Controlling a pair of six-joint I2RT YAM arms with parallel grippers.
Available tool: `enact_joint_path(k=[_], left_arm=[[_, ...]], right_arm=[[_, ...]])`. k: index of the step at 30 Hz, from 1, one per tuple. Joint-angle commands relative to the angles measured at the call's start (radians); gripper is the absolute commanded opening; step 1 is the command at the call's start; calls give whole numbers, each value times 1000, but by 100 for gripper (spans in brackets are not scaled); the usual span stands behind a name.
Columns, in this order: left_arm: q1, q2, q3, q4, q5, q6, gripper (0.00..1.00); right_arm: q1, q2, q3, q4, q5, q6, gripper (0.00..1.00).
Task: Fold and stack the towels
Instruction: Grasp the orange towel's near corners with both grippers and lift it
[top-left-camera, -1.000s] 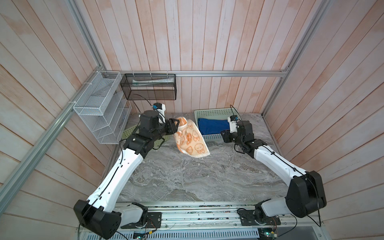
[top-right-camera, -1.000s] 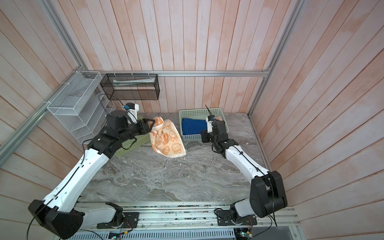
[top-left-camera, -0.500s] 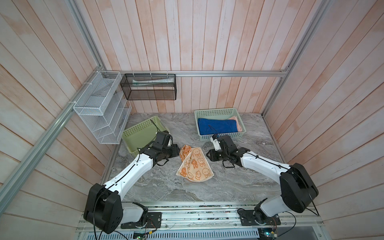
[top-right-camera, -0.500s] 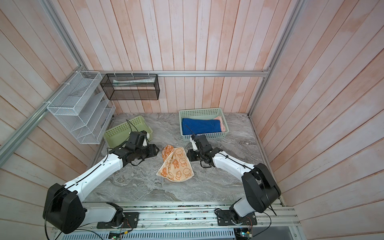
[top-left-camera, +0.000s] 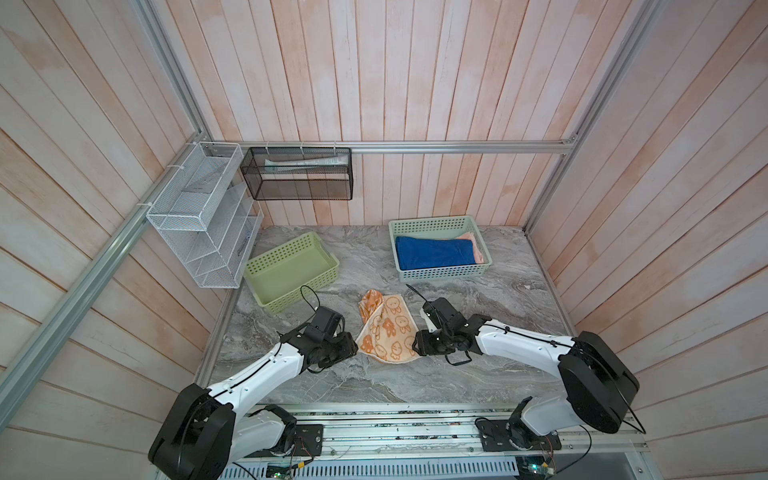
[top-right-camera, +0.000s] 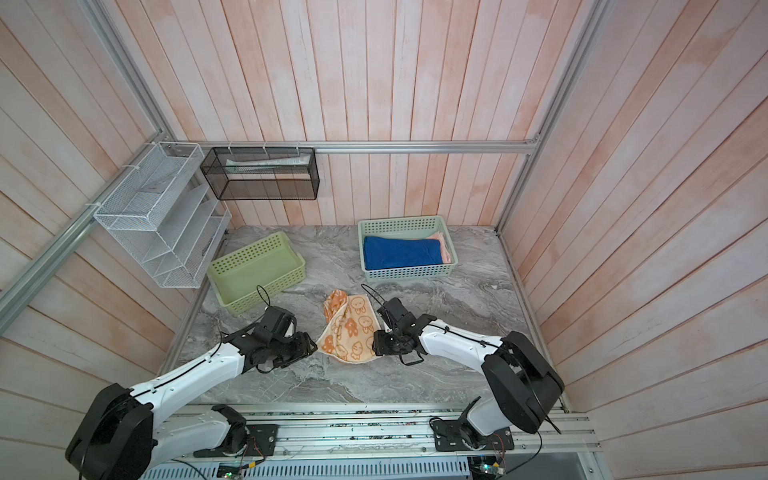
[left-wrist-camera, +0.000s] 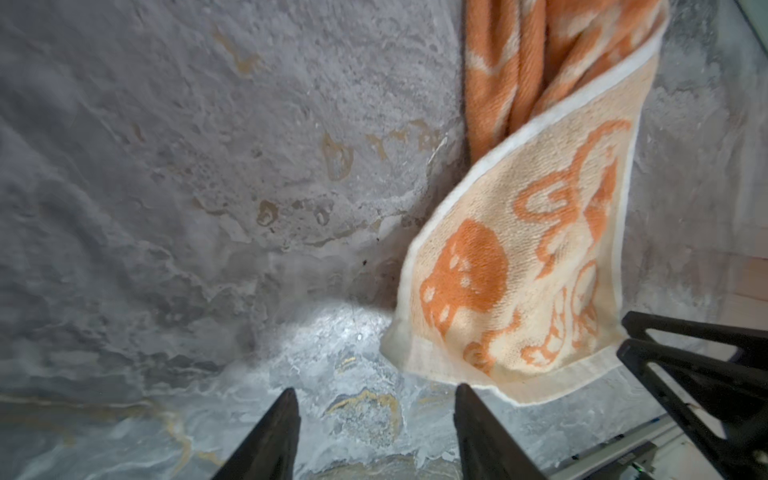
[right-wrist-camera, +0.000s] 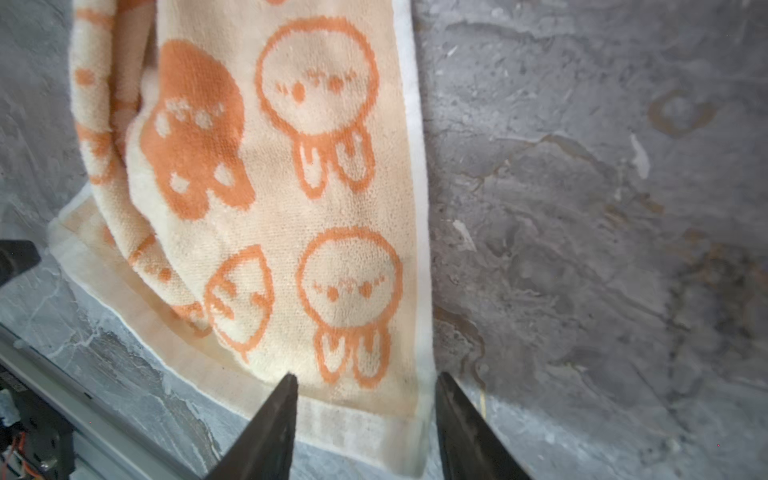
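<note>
Reference item: the teal basket at the rear of the surface.

1. The orange towel lies on the surface in front of the teal basket. It is offset toward the green basket and touches neither basket.
2. Its long axis runs from the teal basket's front side toward the arm bases, slightly skewed.
3. The end nearer the teal basket is bunched and narrow, with the orange face rolled over along one long edge. The end farther from it spreads flat, cream face up.
4. The pattern shows orange-outlined round faces with two hanging ears, plus solid orange ones. A white hem borders the cloth.
5. The blue towel lies folded inside the teal basket, long axis parallel to the basket's long wall. The pink towel shows only an edge beside it.
6. The left gripper sits at the wide end's corner on the green-basket side. Its fingers stand apart over bare surface, and the corner lies just beside one finger.
7. The right gripper sits at the opposite wide-end corner. Its fingers stand apart, with the hem lying flat between them, unpinched.
8. The black mesh rack hangs on the wall behind the green basket. It holds a tube whose print is too small to read.
</note>
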Motion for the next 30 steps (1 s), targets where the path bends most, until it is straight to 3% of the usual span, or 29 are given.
enact_joint_path(k=[1, 13, 16, 20, 23, 27, 30], left_arm=[[-6, -6, -17, 140, 53, -102, 61], [-6, 84, -67, 279, 106, -149, 60], [-7, 109, -76, 313, 115, -155, 57], [-6, 117, -67, 332, 120, -144, 34], [-7, 81, -33, 308, 102, -105, 14], [-6, 1, 75, 184, 25, -20, 0], [-8, -70, 175, 71, -60, 57, 0]], right_arm=[[-9, 6, -11, -28, -24, 65, 55], [-9, 7, -49, -18, -60, 109, 55], [-9, -4, -43, -18, -51, 107, 46], [-9, -35, -33, -7, -28, 101, 15], [-10, -66, -23, 12, -20, 91, 0], [-9, -123, 27, -16, 22, 74, 0], [-8, -191, 75, -56, 86, 59, 0]])
